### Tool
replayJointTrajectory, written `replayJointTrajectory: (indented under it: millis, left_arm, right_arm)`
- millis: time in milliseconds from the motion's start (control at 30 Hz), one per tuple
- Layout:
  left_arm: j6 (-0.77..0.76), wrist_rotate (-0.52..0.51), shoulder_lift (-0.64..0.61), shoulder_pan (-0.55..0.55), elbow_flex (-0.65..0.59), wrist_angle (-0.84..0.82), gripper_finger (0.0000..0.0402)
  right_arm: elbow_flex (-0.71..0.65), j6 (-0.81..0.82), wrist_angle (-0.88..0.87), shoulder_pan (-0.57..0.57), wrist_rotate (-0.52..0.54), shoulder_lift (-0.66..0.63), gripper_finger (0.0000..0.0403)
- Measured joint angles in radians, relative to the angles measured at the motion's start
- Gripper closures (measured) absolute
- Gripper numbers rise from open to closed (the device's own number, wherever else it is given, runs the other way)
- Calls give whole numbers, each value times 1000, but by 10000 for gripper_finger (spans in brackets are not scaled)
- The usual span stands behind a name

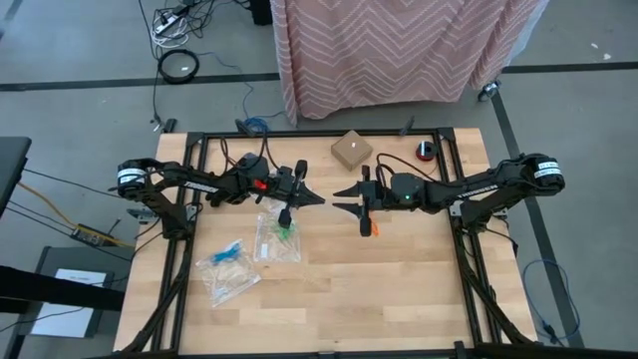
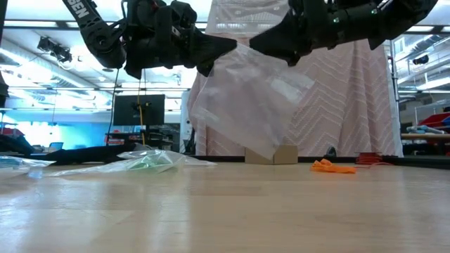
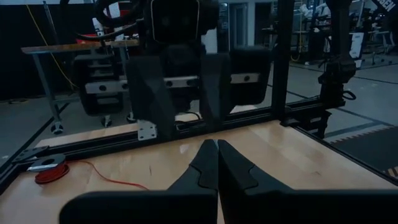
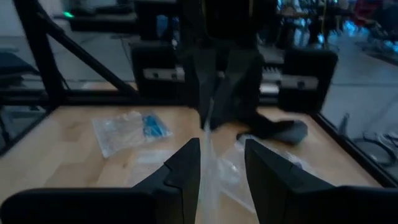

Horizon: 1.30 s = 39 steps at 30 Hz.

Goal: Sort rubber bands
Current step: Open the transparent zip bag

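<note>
Left gripper (image 1: 317,199) grasps the clear zip bag (image 2: 246,98), lifted; right gripper is part open at it.
Bag-opening step; next, pull its mouth apart for the orange rubber bands (image 2: 332,166).

A small cardboard box (image 1: 351,150) sat on the wooden tabletop (image 1: 399,289) beyond the grippers, a red tape roll (image 1: 427,151) near it, by a patterned pink cloth (image 1: 399,50).

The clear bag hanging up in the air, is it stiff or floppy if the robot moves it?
Probably floppy: the clear bag droops and creases below the left gripper, which is shut on its top edge. It likely weighs little, since you can see right through the thin film. It may swing or slip if jerked.
</note>
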Motion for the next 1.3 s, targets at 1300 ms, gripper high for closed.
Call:
replayJointTrajectory:
  millis: [1300]
  left_arm:
    - [0,0,0,0,0,3,401]
  right_arm:
    - [0,27,-76,-23,6,0,290]
